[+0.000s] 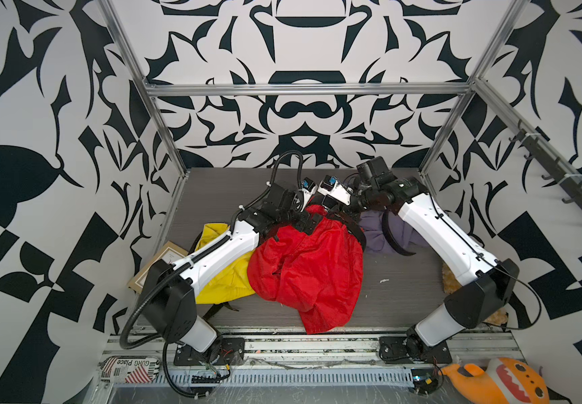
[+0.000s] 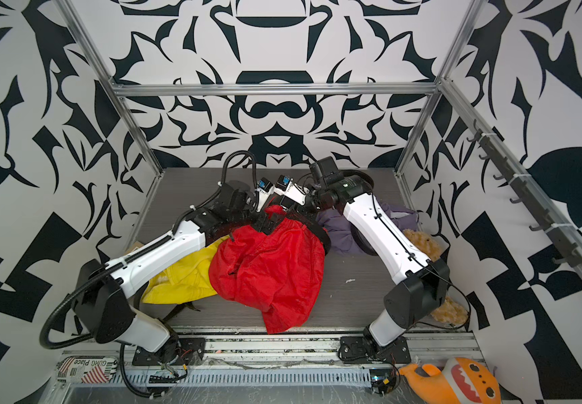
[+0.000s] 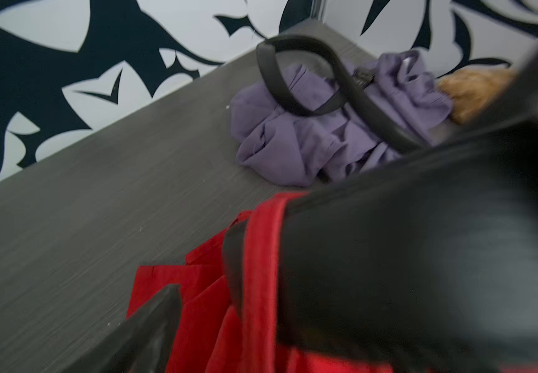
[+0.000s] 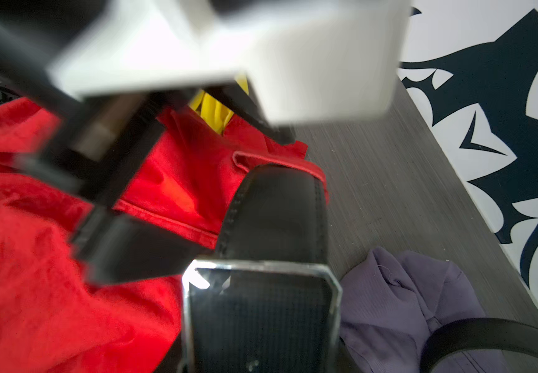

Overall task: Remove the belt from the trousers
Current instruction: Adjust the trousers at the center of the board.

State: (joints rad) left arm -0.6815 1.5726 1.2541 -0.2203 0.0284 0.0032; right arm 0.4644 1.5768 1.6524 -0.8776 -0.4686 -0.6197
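Right gripper [image 1: 328,203] clamping the belt [image 4: 277,210] at its buckle; left gripper [image 1: 309,221] standing spread over the far waistband of the red trousers [image 1: 307,269], belt running through it. Purple garment [image 1: 377,234] with a second belt [image 3: 280,87] crowding right; yellow garment [image 1: 226,280] lying left. Near-left pouch [image 1: 130,369] reading "GURG Place".

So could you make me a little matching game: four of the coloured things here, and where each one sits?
1 red trousers
2 yellow cloth
3 purple cloth
4 orange plush toy

A partly under the left arm
B off the table, near corner
C middle of the table
D far side, beside the right arm

Pairs: 1-C, 2-A, 3-D, 4-B
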